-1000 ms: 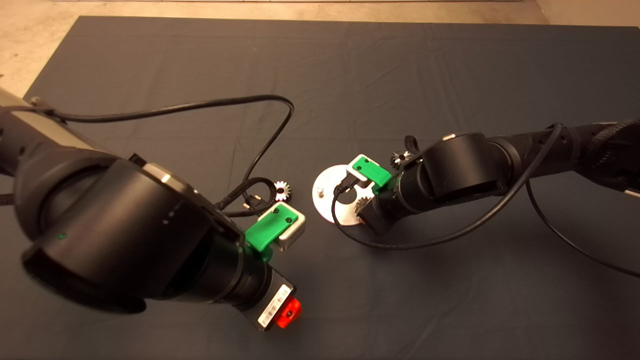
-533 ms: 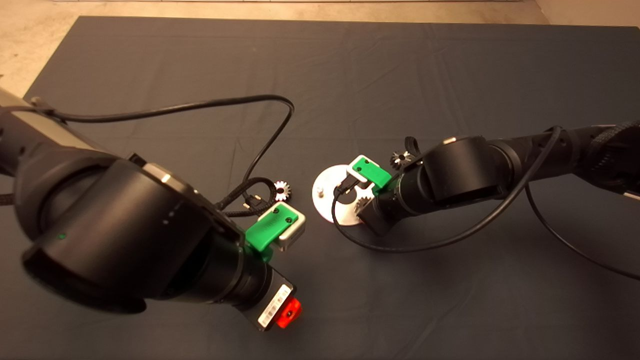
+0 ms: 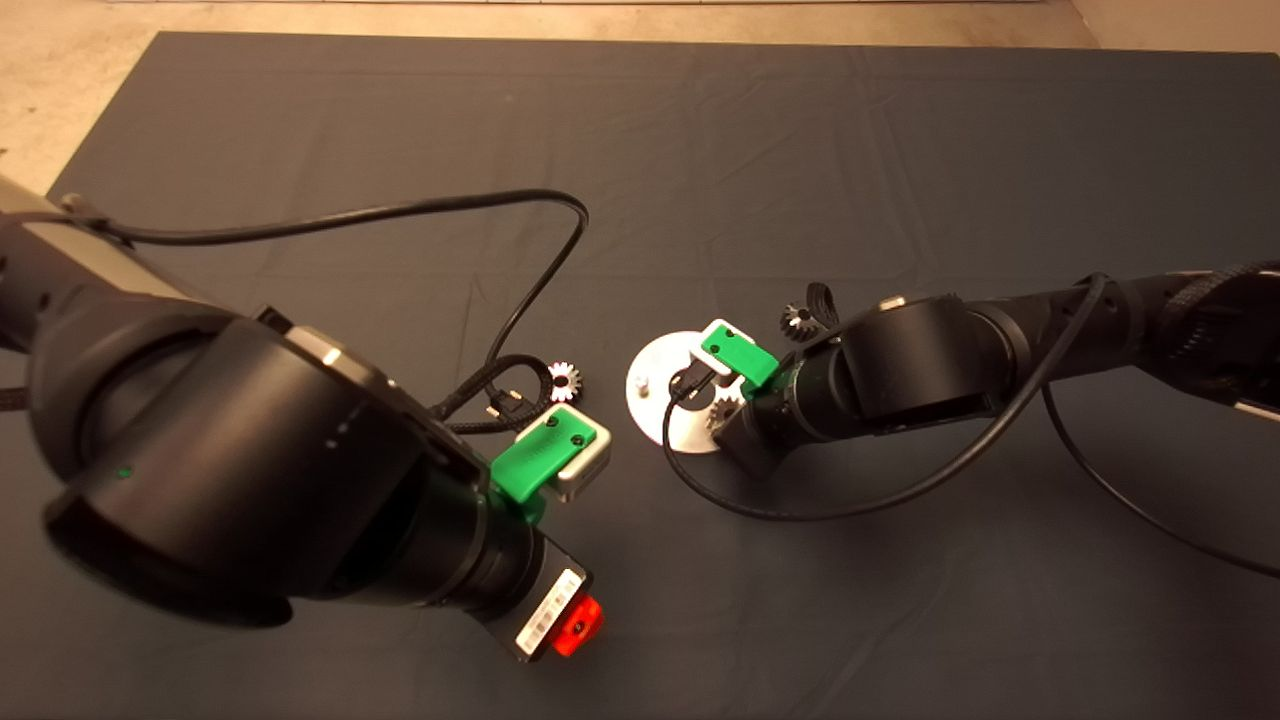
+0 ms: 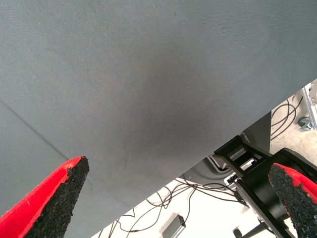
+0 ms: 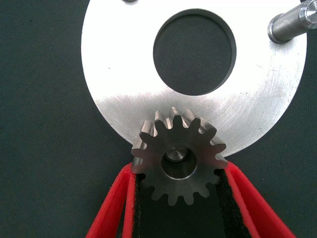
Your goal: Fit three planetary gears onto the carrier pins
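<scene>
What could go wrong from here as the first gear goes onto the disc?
1. The right claw holds the small toothed steel gear with a pin tip just showing in its bore; released before it is fully seated, it might tilt or jam.
2. Pulling back, the red fingers could drag the gear or shift the flat round silver disc on the mat.
3. The black cable looping beside the disc could snag it.

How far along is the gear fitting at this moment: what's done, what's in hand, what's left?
Nothing looks fully finished. In hand: the right gripper holds one gear over a pin of the disc, the pin showing through its hole; whether it is seated is unclear. Left: a gear left of the disc and another beyond it lie on the mat. The left gripper waits open.
</scene>
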Tool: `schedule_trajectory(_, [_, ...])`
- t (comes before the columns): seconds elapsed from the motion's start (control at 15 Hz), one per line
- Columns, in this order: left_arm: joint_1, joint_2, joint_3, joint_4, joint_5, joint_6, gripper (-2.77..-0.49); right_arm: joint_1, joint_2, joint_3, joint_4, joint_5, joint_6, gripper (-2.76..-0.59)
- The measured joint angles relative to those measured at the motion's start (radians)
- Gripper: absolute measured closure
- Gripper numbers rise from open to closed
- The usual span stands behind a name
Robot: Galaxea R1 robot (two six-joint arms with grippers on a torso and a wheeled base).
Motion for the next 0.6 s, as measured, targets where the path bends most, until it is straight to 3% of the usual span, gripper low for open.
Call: schedule_trajectory(0.6, [0.0, 0.0, 0.0, 0.0, 0.0, 0.0, -2.64, -0.002, 0.0, 0.0, 0.0, -0.001, -0.001, -0.89])
